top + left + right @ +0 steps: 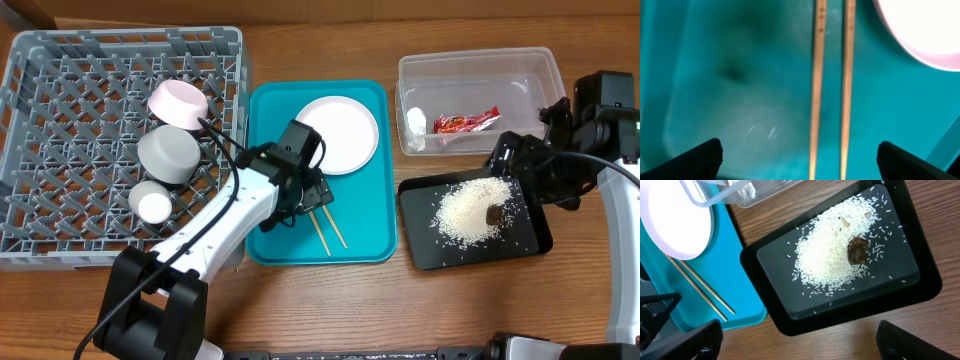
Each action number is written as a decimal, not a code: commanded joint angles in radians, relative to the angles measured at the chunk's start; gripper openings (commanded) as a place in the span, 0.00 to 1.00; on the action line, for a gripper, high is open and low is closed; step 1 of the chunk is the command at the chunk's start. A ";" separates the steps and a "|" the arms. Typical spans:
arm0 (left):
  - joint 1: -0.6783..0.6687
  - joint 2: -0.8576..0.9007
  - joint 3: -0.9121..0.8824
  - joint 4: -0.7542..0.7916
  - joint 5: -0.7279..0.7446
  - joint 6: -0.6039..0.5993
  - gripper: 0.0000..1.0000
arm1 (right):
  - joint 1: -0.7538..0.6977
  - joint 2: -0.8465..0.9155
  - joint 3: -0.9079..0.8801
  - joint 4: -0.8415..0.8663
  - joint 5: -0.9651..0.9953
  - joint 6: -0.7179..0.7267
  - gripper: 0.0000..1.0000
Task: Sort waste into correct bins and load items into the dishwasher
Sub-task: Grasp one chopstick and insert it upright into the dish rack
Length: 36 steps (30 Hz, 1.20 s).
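While the left gripper (312, 195) is hovering over the chopsticks (328, 232) on the teal tray (275, 130), the red wrapper (465, 122) is lying in the clear tub (520, 85). From the left wrist, its fingers (695, 160) are standing apart, straddling both chopsticks. From the right wrist, the right gripper (800, 340) is gaping above the rice (830, 260) on the black tray (785, 302).

- Chopsticks (817, 75): bare pale wood, matt.
- Teal tray (740, 75) under my left claw (800, 156): smooth plastic, faintly scratched, with a soft sheen.
- Black tray (780, 295): glossy plastic.
- Tub (525, 85): clear plastic.
- Dish rack (60, 60): matt grey plastic.
- Plate (340, 135): smooth, glossy white.
- Table (940, 210): wood grain.
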 commanded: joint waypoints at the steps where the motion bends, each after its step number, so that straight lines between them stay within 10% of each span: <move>1: -0.002 -0.006 -0.050 0.063 0.009 -0.019 1.00 | -0.002 -0.010 0.010 0.001 0.000 -0.002 1.00; 14: -0.002 0.107 -0.061 0.095 -0.058 -0.048 0.93 | -0.002 -0.010 0.009 -0.003 0.000 -0.002 1.00; 20: -0.002 0.152 -0.061 0.096 -0.081 -0.075 0.73 | -0.002 -0.010 0.009 -0.002 0.000 -0.002 1.00; 29: -0.002 0.153 -0.061 0.100 -0.095 -0.077 0.07 | -0.002 -0.010 0.009 -0.002 0.000 -0.002 1.00; 36: -0.001 0.153 -0.055 0.098 -0.096 -0.077 0.04 | -0.002 -0.010 0.009 -0.003 0.000 -0.001 1.00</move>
